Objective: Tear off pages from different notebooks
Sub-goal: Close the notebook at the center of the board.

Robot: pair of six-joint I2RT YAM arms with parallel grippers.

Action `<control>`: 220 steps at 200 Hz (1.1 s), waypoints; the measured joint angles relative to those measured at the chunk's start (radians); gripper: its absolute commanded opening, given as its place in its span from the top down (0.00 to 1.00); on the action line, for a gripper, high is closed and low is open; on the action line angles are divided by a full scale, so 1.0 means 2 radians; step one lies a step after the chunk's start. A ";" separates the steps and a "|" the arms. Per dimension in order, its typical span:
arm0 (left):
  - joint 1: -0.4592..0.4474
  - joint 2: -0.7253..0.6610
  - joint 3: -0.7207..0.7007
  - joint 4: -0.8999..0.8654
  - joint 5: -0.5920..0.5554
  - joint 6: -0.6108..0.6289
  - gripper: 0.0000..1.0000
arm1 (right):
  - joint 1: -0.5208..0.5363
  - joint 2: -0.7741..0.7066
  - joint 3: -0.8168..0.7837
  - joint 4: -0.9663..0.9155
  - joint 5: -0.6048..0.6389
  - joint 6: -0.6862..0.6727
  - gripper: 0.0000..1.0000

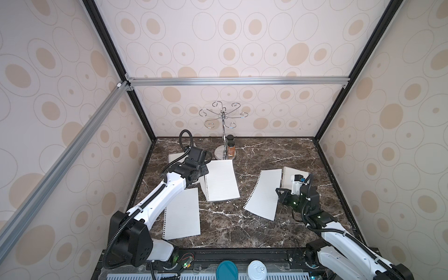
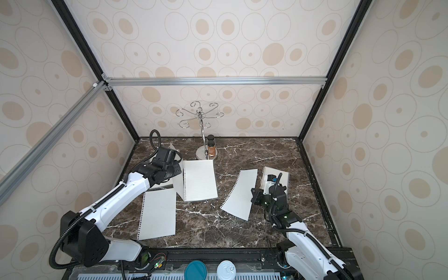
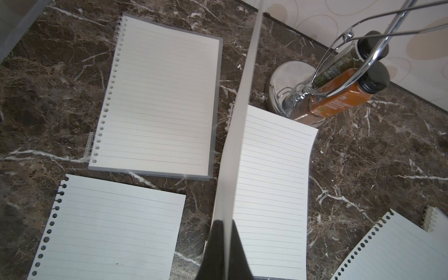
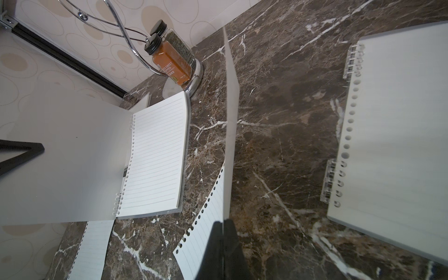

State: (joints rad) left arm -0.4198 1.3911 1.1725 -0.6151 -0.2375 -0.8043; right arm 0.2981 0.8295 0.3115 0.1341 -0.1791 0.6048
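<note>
We hold paper in both tools.
Our left tool [image 3: 223, 225] clamps the raised sheet [image 3: 242, 109] of the notebook [image 3: 274, 181] beside the chrome stand [image 3: 286, 82]; our right tool [image 4: 221, 224] clamps a page [image 4: 201, 232].

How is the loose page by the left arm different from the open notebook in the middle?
The loose page is one thin sheet; the notebook is a thick stack. The page's holes are empty; the notebook's hold clear rings. The page lies flat; the notebook's cover is lifted. Both are white lined paper.
</note>
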 measured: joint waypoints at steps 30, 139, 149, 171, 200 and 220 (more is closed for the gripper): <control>0.000 0.026 0.002 0.005 0.006 0.011 1.00 | 0.000 -0.005 -0.002 -0.003 0.000 0.000 1.00; -0.031 0.076 0.043 0.016 0.050 0.023 1.00 | 0.000 -0.029 -0.002 -0.031 0.008 0.000 1.00; -0.035 0.073 0.038 0.018 0.052 0.023 1.00 | 0.000 -0.027 -0.002 -0.030 0.008 0.000 1.00; -0.051 0.072 0.036 0.019 0.052 0.023 1.00 | 0.000 -0.024 -0.002 -0.030 0.005 0.003 1.00; -0.063 0.074 0.036 0.018 0.041 0.023 0.92 | 0.000 -0.030 -0.002 -0.032 -0.001 0.006 1.00; -0.062 0.094 0.047 0.013 0.030 0.026 0.83 | 0.000 -0.044 -0.002 -0.040 0.000 0.006 1.00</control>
State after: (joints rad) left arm -0.5430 1.5784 1.2675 -0.5892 -0.1783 -0.7525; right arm 0.2977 0.7414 0.3080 0.0547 -0.1795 0.6167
